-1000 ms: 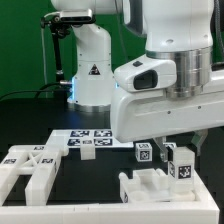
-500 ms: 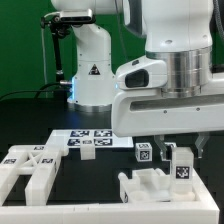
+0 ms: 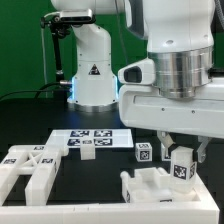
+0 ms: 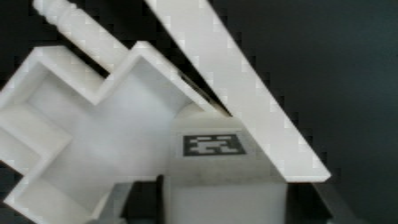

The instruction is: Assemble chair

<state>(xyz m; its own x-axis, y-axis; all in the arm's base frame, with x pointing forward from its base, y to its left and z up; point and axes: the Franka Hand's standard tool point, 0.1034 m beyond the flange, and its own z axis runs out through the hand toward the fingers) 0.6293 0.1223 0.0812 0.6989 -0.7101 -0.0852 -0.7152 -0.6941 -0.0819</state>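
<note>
My gripper (image 3: 181, 157) reaches down at the exterior view's right. Its dark fingers (image 3: 166, 150) stand on both sides of an upright white chair bar (image 3: 181, 168) with a marker tag, and appear shut on it. In the wrist view the bar (image 4: 240, 195) fills the gap between the fingers (image 4: 178, 200) of the gripper (image 4: 240, 208). Below it lies a white tray-like chair piece with raised walls and a tag (image 4: 214, 143). That piece (image 3: 150, 186) sits under the held bar. The X-braced chair panel (image 3: 28, 166) lies at the exterior view's left.
A small tagged white block (image 3: 143, 152) stands just beside the held bar. The marker board (image 3: 92, 138) lies flat behind it. The robot's white base (image 3: 90, 70) rises at the back. A long white bar (image 4: 231, 70) crosses the wrist view.
The gripper body has shifted toward the exterior view's right. The tagged bar between the fingers has stayed almost in place.
</note>
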